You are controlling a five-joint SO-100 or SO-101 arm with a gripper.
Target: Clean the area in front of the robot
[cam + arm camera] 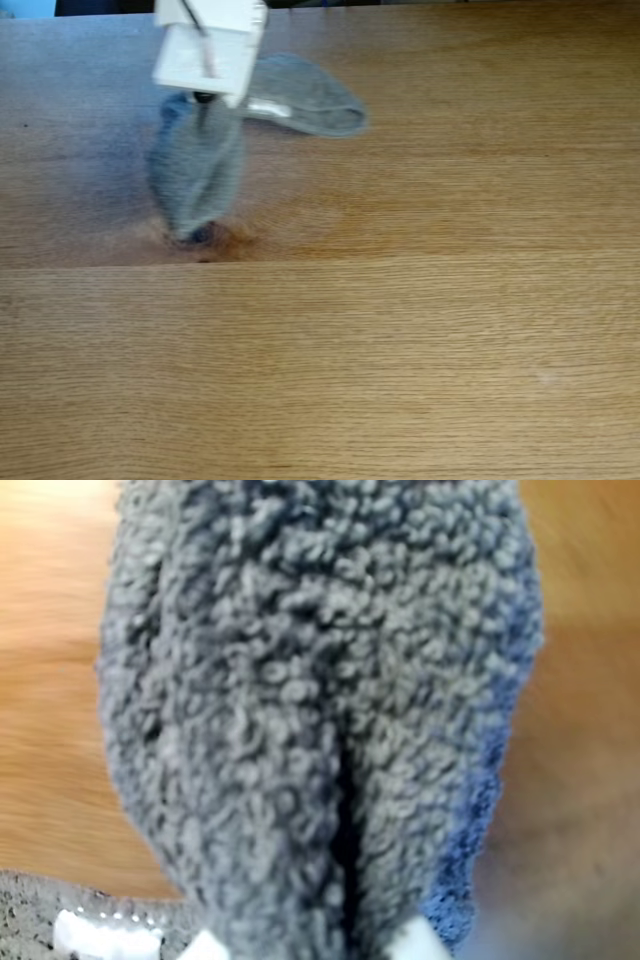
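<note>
**Q:** Fixed view, left to right: what occupies the surface [420, 340]?

**A:** Oak boards with fine grain, crossed by one long straight seam running left to right about midway down the frame. At upper left the robot [208, 45] enters from the top edge, cut off so that only a white plate and a dark wire show. Below it hangs a grey terry cloth [198, 175], its long axis near vertical, its lower tip touching the wood beside a dark knot [225, 245] that sits just above the seam. A second lobe of cloth lies flat to the right, extending toward upper centre. No container appears in either view.

**Q:** And the pincer?

**A:** In the fixed view it is hidden behind the plate and the cloth. In the wrist view only white tips of the pincer [310, 948] show at the bottom edge, with the cloth [320, 700] bunched between them; it appears clenched on the cloth.

**Q:** What remains hard to read?

**A:** The fixed view is blurred around the arm, so the cloth's outline is soft. In the wrist view the cloth fills most of the frame, a dark fold running down its middle, with bare wood visible at left and right. A speckled grey patch with a white piece at lower left cannot be identified.
</note>
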